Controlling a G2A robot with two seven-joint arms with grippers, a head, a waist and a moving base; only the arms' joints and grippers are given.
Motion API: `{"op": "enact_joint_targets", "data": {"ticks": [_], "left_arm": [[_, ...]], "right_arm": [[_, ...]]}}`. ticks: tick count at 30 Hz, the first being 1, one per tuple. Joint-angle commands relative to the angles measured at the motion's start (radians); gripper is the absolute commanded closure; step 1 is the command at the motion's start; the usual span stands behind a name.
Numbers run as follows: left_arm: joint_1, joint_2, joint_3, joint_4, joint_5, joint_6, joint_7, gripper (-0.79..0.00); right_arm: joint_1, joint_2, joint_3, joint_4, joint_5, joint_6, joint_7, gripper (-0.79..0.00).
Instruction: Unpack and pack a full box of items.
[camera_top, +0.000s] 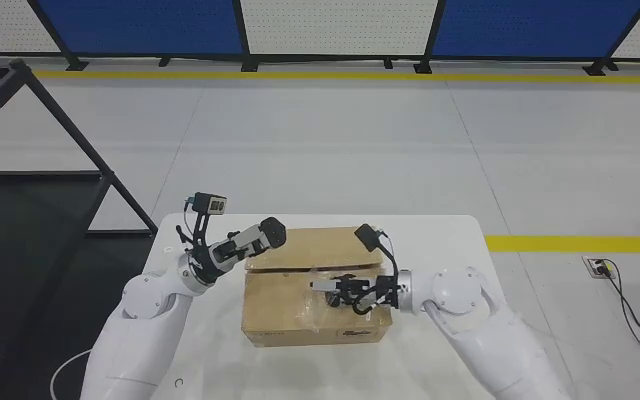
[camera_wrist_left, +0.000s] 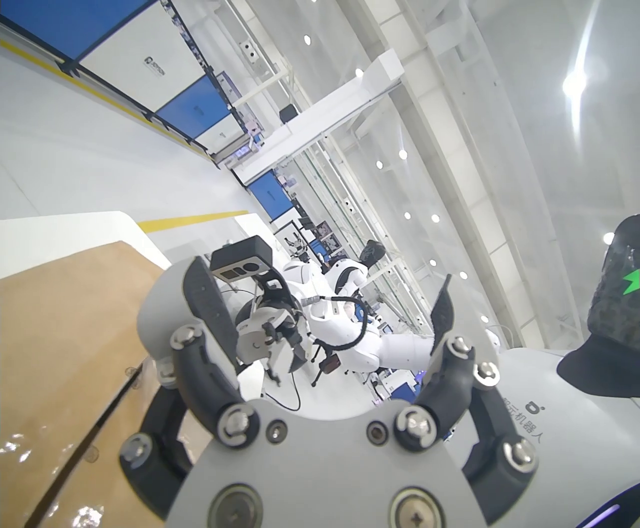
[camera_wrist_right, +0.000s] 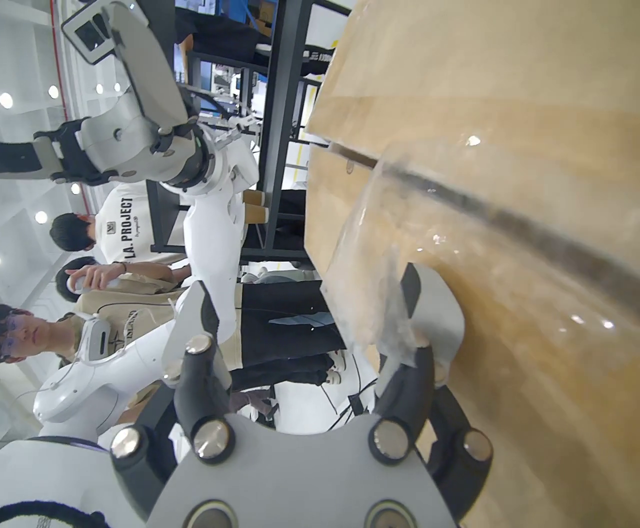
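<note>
A closed cardboard box sits mid-table; its top also fills one side of the right wrist view and a corner of the left wrist view. A strip of clear tape is peeled up from the seam between the flaps. My right gripper hovers over the box top, open, with the loose tape lying against one finger. My left gripper is at the box's back left corner, open and holding nothing.
The white table has bare room to the right of the box and in front of it. A black metal frame stands off the table's left side. Open floor lies beyond the far edge.
</note>
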Motion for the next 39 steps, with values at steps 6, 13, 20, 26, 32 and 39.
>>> {"op": "enact_joint_targets", "data": {"ticks": [6, 13, 20, 26, 32, 39], "left_arm": [[-0.003, 0.003, -0.002, 0.008, -0.020, -0.003, -0.021, -0.785], [-0.013, 0.003, 0.007, 0.016, -0.025, 0.000, -0.028, -0.785], [-0.024, 0.002, 0.017, 0.028, -0.030, -0.003, -0.030, -0.785], [-0.028, 0.001, 0.024, 0.037, -0.035, -0.005, -0.031, -0.785], [-0.029, 0.000, 0.032, 0.043, -0.040, -0.008, -0.034, -0.785], [-0.029, 0.000, 0.037, 0.052, -0.049, -0.012, -0.040, -0.785]], "right_arm": [[-0.038, 0.018, 0.059, -0.055, -0.056, 0.019, -0.039, -0.262], [-0.096, 0.040, 0.115, -0.151, -0.103, 0.053, -0.015, -0.194], [-0.125, 0.048, 0.134, -0.216, -0.091, 0.025, 0.020, 0.000], [-0.125, 0.046, 0.131, -0.237, -0.072, 0.006, 0.002, 0.000], [-0.108, 0.034, 0.113, -0.234, -0.018, -0.032, -0.050, 0.000], [-0.073, 0.016, 0.079, -0.205, 0.033, -0.045, -0.107, 0.000]]}}
